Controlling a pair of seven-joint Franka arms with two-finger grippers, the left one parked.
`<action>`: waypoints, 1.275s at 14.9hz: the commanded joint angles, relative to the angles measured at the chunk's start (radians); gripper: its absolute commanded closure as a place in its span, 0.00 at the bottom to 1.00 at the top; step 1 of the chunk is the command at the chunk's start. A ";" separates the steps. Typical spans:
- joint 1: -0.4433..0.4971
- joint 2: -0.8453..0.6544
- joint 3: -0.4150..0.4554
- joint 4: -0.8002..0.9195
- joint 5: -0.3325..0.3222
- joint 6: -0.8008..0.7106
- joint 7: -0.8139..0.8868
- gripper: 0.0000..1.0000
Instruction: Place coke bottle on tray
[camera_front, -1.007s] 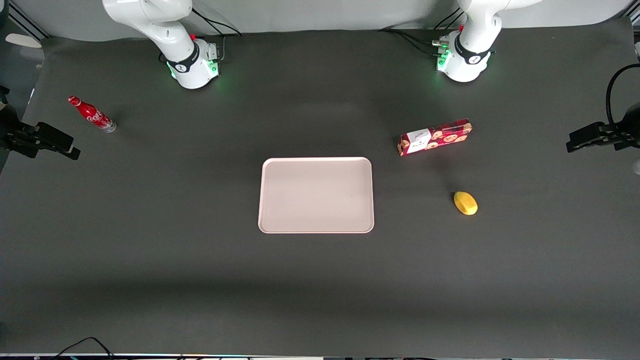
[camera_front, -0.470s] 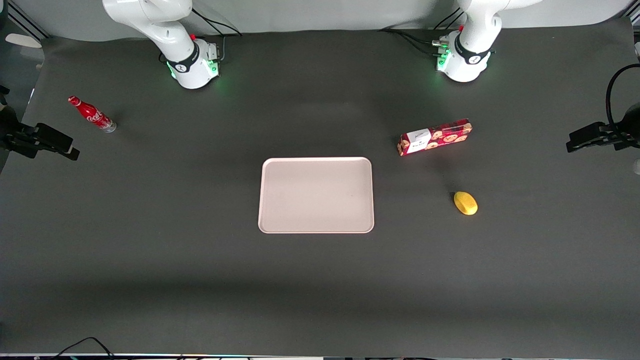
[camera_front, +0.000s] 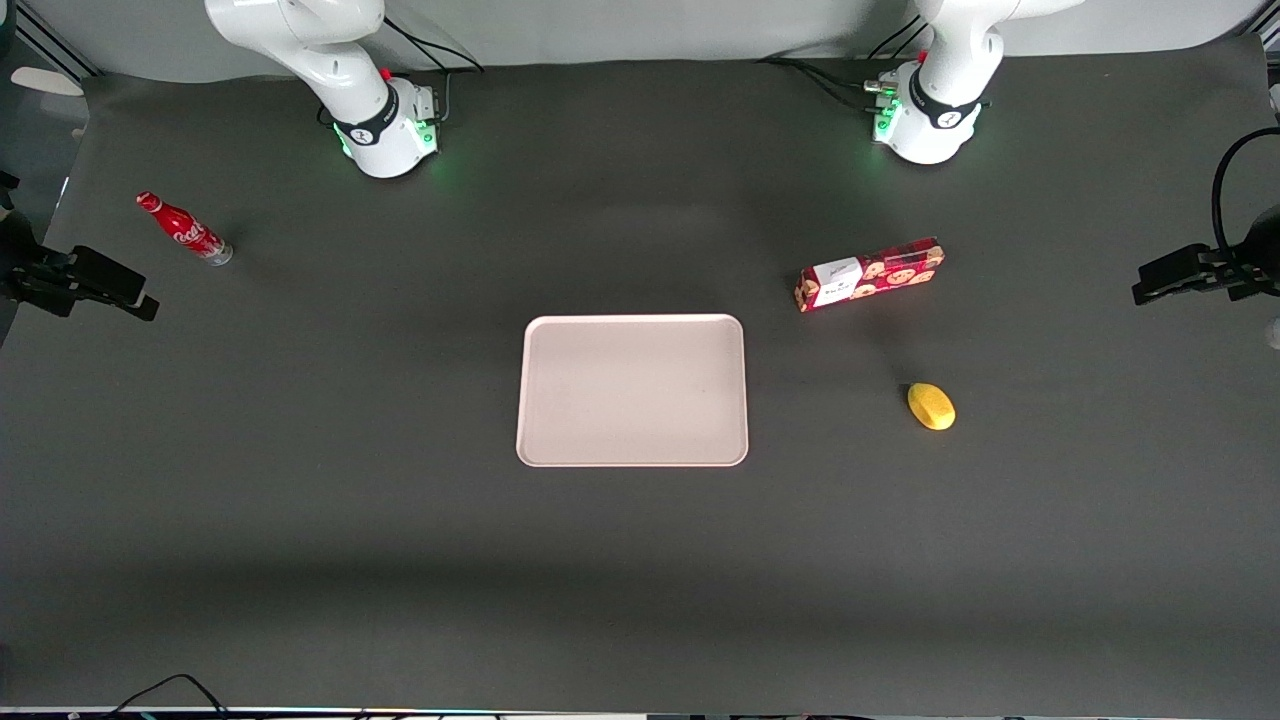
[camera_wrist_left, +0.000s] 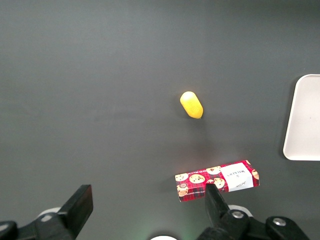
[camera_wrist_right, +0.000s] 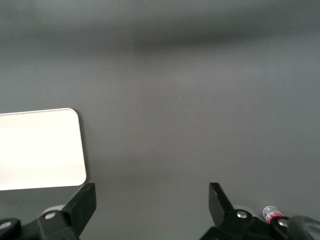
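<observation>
The coke bottle (camera_front: 184, 229), small and red with a red cap and silvery base, sits on the dark table toward the working arm's end, far from the tray. Only its silvery base and part of its red label show in the right wrist view (camera_wrist_right: 270, 213), beside one finger. The pale pinkish tray (camera_front: 632, 390) lies empty at the table's middle; a corner of it shows in the right wrist view (camera_wrist_right: 40, 148). My right gripper (camera_wrist_right: 152, 190) hangs high above bare table between tray and bottle, open wide and empty. It shows as a dark shape (camera_front: 105, 283) close to the bottle in the front view.
A red cookie box (camera_front: 870, 273) with a white label and a yellow lemon (camera_front: 931, 406) lie toward the parked arm's end; the lemon is nearer the front camera. Both also show in the left wrist view, box (camera_wrist_left: 217, 180) and lemon (camera_wrist_left: 191, 104).
My right gripper has shifted very slightly. The bottle, tray, box and lemon have not moved.
</observation>
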 joint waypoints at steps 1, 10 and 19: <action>-0.008 0.000 -0.002 0.017 -0.022 -0.016 0.014 0.00; -0.003 -0.023 -0.002 0.027 -0.029 -0.021 0.050 0.00; -0.017 -0.046 0.001 0.019 -0.032 -0.110 0.019 0.00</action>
